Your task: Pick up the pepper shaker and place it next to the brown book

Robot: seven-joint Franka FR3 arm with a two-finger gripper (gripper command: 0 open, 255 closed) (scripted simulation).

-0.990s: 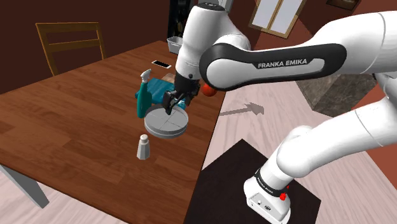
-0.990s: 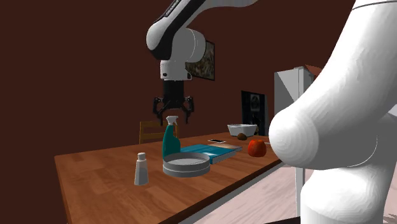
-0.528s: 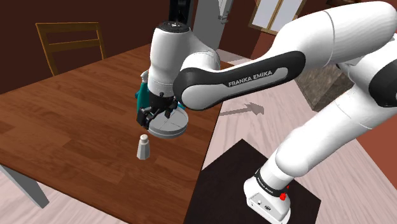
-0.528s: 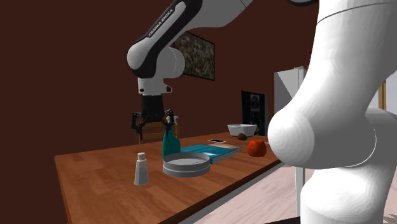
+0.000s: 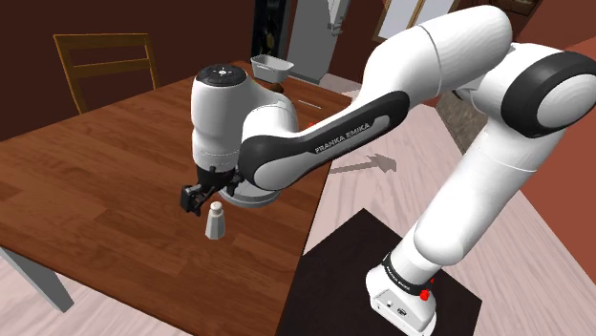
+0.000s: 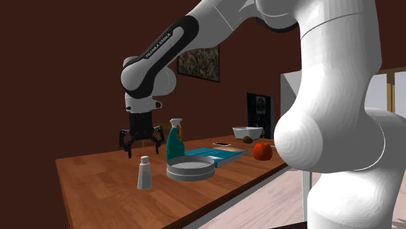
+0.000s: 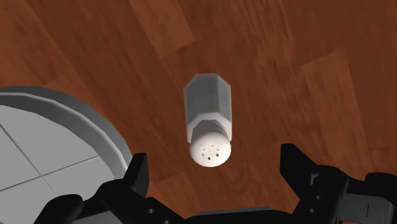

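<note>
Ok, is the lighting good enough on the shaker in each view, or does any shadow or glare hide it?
Shoulder view: even light, the pale pepper shaker stands out on the wooden table, no glare. Second exterior view: dimmer, with a dark wall behind, yet the shaker reads clearly below the open gripper. Wrist view: evenly lit, its cap holes show, no shadow across it.

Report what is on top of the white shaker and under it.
Nothing rests on the shaker: its holed cap is bare, and the open gripper hangs above without touching. It stands on the wooden table; the spot beneath its base is covered.
</note>
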